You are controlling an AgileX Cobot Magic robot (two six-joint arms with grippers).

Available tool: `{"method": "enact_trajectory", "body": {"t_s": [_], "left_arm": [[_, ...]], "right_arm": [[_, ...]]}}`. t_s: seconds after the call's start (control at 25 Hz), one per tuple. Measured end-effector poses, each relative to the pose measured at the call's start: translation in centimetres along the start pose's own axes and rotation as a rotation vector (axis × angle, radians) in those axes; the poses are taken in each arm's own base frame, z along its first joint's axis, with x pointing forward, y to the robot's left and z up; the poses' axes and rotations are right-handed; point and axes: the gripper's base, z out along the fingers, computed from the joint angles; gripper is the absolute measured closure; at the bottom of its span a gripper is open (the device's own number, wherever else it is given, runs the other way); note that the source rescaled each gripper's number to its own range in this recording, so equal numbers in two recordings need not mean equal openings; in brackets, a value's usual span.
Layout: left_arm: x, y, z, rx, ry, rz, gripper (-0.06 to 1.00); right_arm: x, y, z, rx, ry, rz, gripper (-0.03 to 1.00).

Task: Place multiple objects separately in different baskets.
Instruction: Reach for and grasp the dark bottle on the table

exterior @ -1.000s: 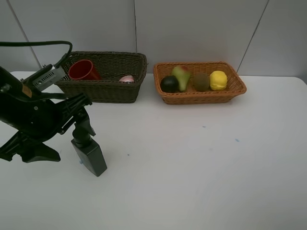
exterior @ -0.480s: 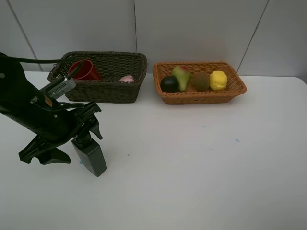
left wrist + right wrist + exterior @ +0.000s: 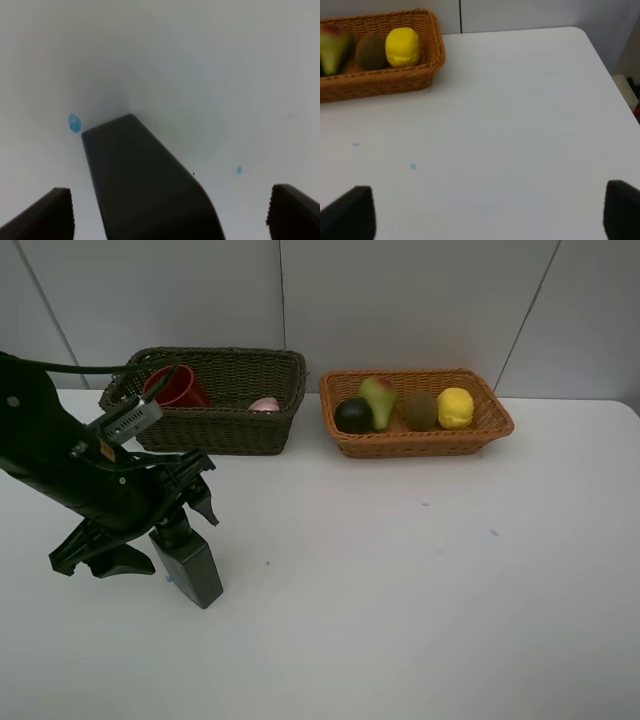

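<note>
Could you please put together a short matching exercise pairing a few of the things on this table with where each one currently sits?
Things:
1. red cup
2. lemon
3. dark green bottle
4. left gripper

Places:
A. in the orange basket
B. standing on the table
C. open around the bottle's top
D. in the dark brown basket

Pairs: 1-D, 2-A, 3-B, 4-C
</note>
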Motion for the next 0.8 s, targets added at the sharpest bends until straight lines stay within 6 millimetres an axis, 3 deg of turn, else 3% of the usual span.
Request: {"method": "enact_trajectory", "body": {"t_s": [0.2, 0.28, 0.4, 0.48, 0.8], "left_arm": [[0.04, 0.16, 0.66, -0.022, 0.014, -0.011, -0.05], [0.05, 0.15, 0.66, -0.022, 0.014, -0.013, 0.01], [0.02, 0.08, 0.65, -0.016, 0.013, -0.017, 0.23], [0.07, 0.08, 0.62, -0.016, 0.017, -0.024, 0.46], [0.1, 0.06, 0.62, -0.014, 0.02, -0.03, 0.47]], "right_arm": [[0.0, -0.01, 0.0, 0.001, 0.0, 0.0, -0.03], [0.0, -0.01, 0.0, 0.001, 0.0, 0.0, -0.03], [0.0, -0.01, 0.0, 0.001, 0.0, 0.0, -0.03], [0.0, -0.01, 0.0, 0.001, 0.0, 0.0, -0.03], [0.0, -0.01, 0.0, 0.001, 0.0, 0.0, -0.03]]}}
